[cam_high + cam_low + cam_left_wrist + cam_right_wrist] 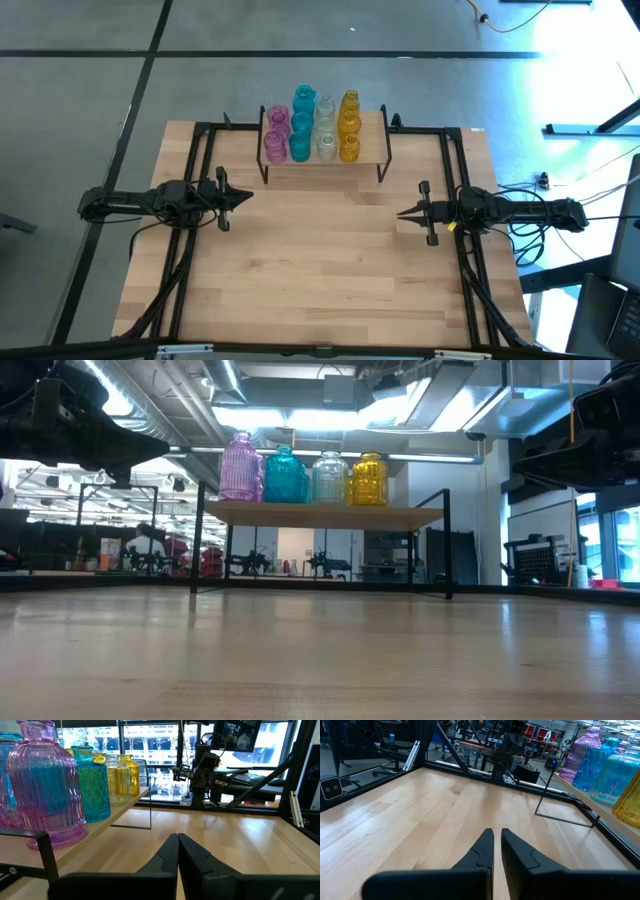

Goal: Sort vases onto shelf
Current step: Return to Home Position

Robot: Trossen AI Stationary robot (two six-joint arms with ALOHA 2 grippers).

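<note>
Vases point(311, 128) stand in colour rows on the shelf point(372, 150), upper centre of the frame; left gripper point(247, 196) and right gripper point(402, 213) hover over the counter point(320, 260), both narrowed to closed, holding nothing

Dark slim arms point(150, 203), black cables, possibly yellow marking.

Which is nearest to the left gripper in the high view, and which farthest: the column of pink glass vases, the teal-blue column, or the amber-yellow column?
From the left gripper:
1. Pink glass vases, the shelf's left end.
2. Teal-blue glass vases, next column to the right.
3. Amber-yellow glass vases, the shelf's right end.
</note>
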